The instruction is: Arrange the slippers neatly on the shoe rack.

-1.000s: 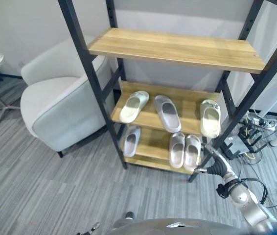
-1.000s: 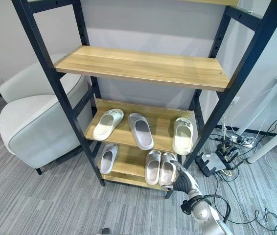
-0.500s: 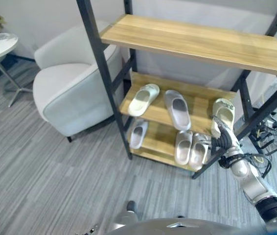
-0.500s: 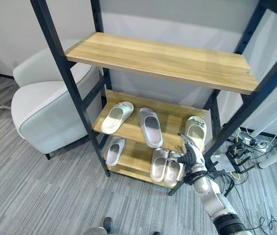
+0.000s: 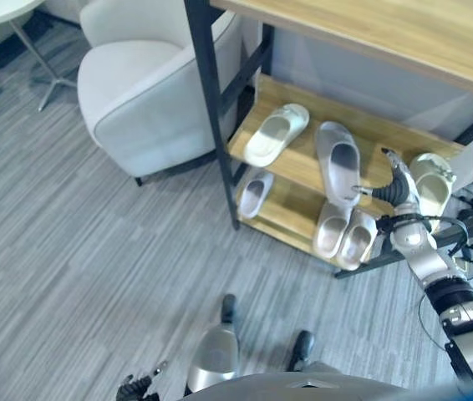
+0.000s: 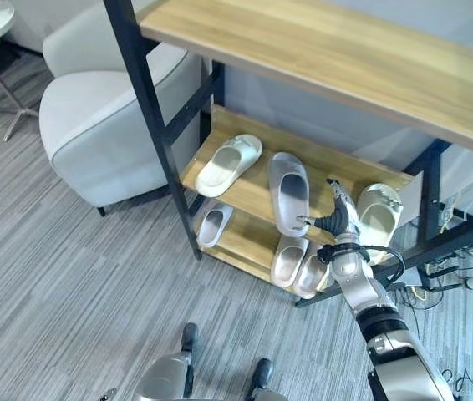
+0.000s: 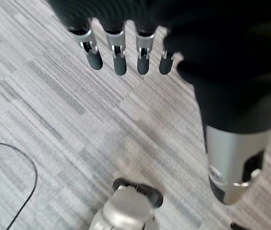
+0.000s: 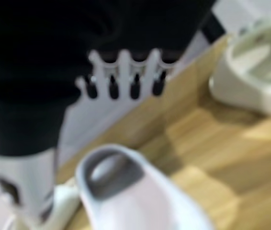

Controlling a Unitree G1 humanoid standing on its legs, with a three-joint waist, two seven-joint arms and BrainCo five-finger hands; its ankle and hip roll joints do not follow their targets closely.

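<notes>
At right of centre in the right eye view, the right hand (image 6: 334, 219) hovers over the middle shelf (image 6: 328, 164) of the rack (image 6: 147, 92), fingers straight and relaxed, holding nothing. The grey slipper (image 6: 288, 191) lies just to its left, nearly touching the fingertips, its long axis running front to back with a slight slant, heel end overhanging the shelf's front edge. A cream slipper (image 6: 379, 211) sits just to the hand's right; another (image 6: 229, 164) lies at an angle further left. The right hand is much the nearer; the left hand (image 7: 121, 48) hangs open above the carpet (image 6: 69, 276), well apart from the rack.
</notes>
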